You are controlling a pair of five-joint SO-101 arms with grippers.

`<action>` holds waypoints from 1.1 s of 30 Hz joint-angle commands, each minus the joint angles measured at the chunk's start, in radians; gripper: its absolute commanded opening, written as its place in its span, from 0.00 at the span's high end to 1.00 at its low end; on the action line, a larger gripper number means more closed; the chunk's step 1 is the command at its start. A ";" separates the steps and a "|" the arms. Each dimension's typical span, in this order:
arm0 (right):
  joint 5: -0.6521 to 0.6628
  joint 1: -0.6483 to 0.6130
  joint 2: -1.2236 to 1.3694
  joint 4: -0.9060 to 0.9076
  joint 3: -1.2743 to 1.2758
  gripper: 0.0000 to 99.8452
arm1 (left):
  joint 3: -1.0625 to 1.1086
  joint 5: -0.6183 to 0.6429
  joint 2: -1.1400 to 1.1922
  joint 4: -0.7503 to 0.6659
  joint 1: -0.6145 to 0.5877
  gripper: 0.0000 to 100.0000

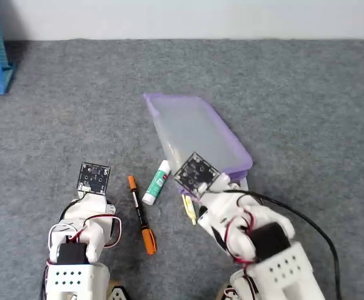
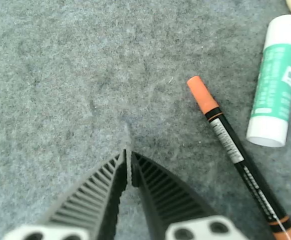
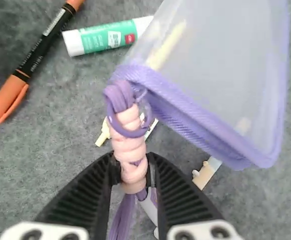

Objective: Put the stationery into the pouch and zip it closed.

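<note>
pouch [image 1: 194, 131] clear, purple trim | marker [image 1: 138, 209] black-orange | glue stick [image 1: 156, 182] white-green

Lighting was even and diffuse across the grey mat [image 1: 307, 87], at moderate brightness. Shadows were soft and short, gathered in the lower part of the high view. The pouch [image 1: 191, 128] carried a pale sheen. The upper left corner was dimmer.
</note>
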 commanded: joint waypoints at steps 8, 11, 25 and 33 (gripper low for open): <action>-0.117 -0.002 -0.139 0.061 -0.011 0.99 | -0.047 -0.009 -0.009 -0.018 0.017 0.99; -0.133 -0.002 -0.145 0.047 -0.011 0.99 | -0.051 -0.011 -0.009 0.009 0.020 0.99; -0.235 -0.004 -0.150 -0.062 -0.014 0.99 | -0.472 -0.003 -0.009 0.146 0.005 0.99; -0.227 -0.002 -0.338 -0.056 -0.017 0.99 | -0.579 0.161 -0.009 0.221 0.198 0.96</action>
